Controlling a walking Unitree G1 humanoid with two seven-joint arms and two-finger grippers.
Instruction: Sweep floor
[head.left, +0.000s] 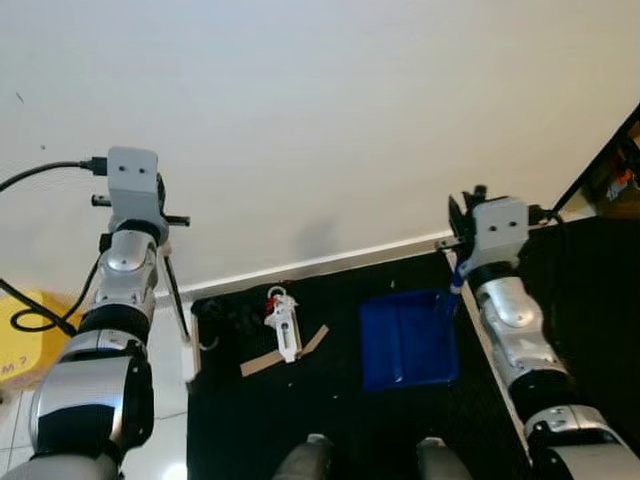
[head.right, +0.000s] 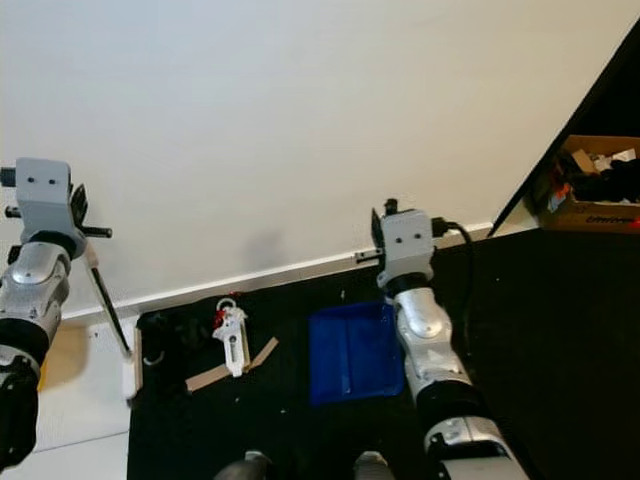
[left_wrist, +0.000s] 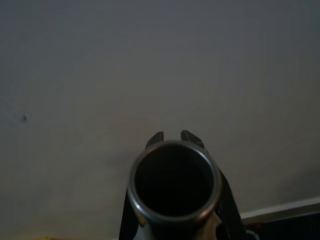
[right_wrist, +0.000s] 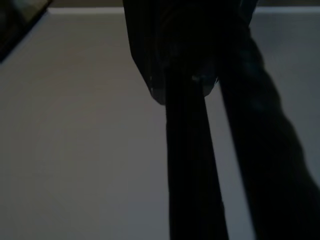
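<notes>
Up front in the left eye view, a plain white wall (head.left: 320, 110) meets a black floor mat (head.left: 330, 420) along a white baseboard (head.left: 330, 262). On the mat lies a blue plastic dustpan (head.left: 408, 340), and near it, to the robot's left, a small white-and-red gadget (head.left: 283, 320) rests across a strip of brown cardboard (head.left: 283, 352). The left gripper (head.left: 135, 215) is raised near the wall, with a thin dark broom handle (head.left: 177, 290) slanting down from it to the mat's edge. The right gripper (head.left: 462, 255) holds the dustpan's long handle, well above the pan. A yellow object (head.left: 22, 350) sits at the far left.

From the right eye view, an open cardboard box of clutter (head.right: 598, 195) stands on the dark floor at the far right.

Looking along the left wrist view, a round metal tube end (left_wrist: 173, 182) sits between the black fingers (left_wrist: 192, 139), which clasp it.

Along the right wrist view, all is dark: a black rod (right_wrist: 192, 165) runs down against pale wall, held between those fingers.
</notes>
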